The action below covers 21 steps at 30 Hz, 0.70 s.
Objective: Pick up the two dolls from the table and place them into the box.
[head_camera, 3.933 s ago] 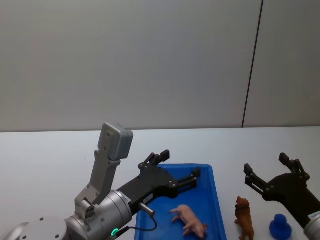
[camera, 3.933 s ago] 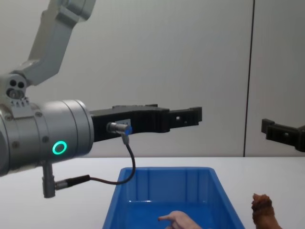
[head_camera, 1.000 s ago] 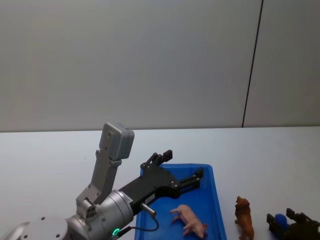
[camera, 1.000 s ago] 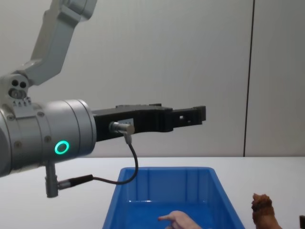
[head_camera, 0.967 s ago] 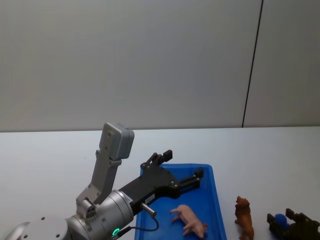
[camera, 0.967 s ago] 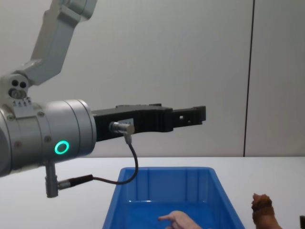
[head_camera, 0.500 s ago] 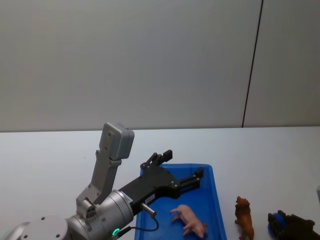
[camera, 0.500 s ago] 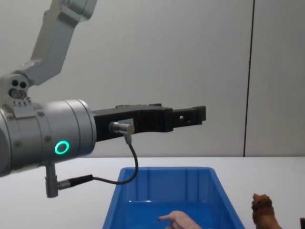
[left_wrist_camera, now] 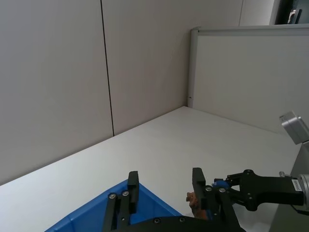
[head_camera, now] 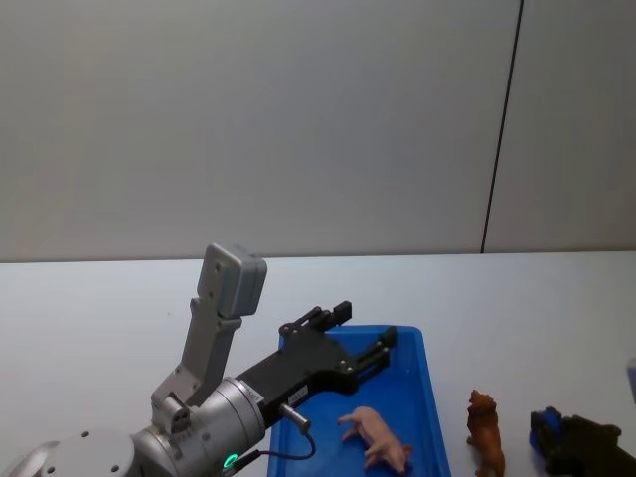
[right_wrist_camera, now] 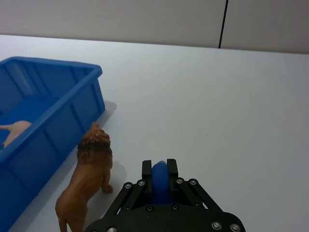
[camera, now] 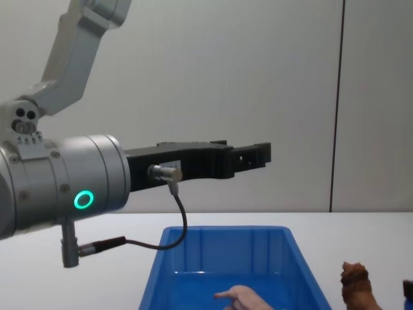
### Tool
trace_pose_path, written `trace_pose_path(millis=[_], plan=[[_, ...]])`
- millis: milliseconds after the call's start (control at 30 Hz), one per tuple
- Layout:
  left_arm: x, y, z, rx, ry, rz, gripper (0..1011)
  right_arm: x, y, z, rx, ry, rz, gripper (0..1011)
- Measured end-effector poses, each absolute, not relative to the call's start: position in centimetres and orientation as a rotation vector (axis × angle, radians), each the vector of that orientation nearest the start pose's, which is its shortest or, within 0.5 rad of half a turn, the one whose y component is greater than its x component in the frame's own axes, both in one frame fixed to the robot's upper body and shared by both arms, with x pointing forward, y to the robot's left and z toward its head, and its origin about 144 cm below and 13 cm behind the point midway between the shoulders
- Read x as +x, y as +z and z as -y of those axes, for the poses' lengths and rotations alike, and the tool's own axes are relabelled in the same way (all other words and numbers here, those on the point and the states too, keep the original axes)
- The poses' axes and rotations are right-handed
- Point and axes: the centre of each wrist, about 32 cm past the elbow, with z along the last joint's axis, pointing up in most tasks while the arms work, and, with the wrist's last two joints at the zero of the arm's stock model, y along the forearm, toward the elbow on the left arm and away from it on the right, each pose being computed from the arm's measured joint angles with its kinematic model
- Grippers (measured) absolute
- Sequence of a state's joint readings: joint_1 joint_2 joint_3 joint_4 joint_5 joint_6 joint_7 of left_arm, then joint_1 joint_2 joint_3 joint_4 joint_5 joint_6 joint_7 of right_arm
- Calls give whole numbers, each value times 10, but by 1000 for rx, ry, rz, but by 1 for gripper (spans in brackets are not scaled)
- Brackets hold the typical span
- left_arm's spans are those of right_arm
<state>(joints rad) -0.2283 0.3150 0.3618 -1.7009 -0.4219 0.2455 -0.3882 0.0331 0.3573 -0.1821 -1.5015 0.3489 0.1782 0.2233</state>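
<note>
Pink doll (head_camera: 376,438): lying inside the box (head_camera: 431,397), toward its near end.
Brown doll (head_camera: 485,433): standing on the counter (head_camera: 517,308), just right of the box.
Left pincer (head_camera: 366,323): released, hovering over the box's far end.
Right pincer (right_wrist_camera: 160,166): clenched on a small blue object (right_wrist_camera: 160,181), right of the brown doll.

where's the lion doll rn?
Head view, right side: the lion doll stands on the table between the blue box and the right gripper, shut on a blue object.
</note>
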Motion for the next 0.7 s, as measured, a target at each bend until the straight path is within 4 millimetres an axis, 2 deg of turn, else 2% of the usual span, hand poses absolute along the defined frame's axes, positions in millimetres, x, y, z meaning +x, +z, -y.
trace_pose_path(millis=[100, 133, 333, 367, 400, 567, 700], plan=[[493, 1235, -197, -15, 779, -43, 603, 462, 1133, 284, -194, -1196, -190, 165], [493, 1235, -197, -15, 779, -43, 603, 462, 1135, 284, -191, -1196, -184, 161], [493, 1235, -197, -15, 779, -43, 781, 461, 1145, 283, -168, -1200, -151, 130], [493, 1235, -197, -15, 779, -43, 838, 461, 1146, 283, -165, -1200, -148, 124], [493, 1235, -197, -15, 779, -43, 838, 460, 1149, 283, -160, -1201, -141, 124], [493, 1235, -197, -15, 779, -43, 990, 459, 1154, 282, -148, -1204, -126, 93], [493, 1235, -197, -15, 779, -43, 1003, 459, 1157, 282, -140, -1207, -116, 90]])
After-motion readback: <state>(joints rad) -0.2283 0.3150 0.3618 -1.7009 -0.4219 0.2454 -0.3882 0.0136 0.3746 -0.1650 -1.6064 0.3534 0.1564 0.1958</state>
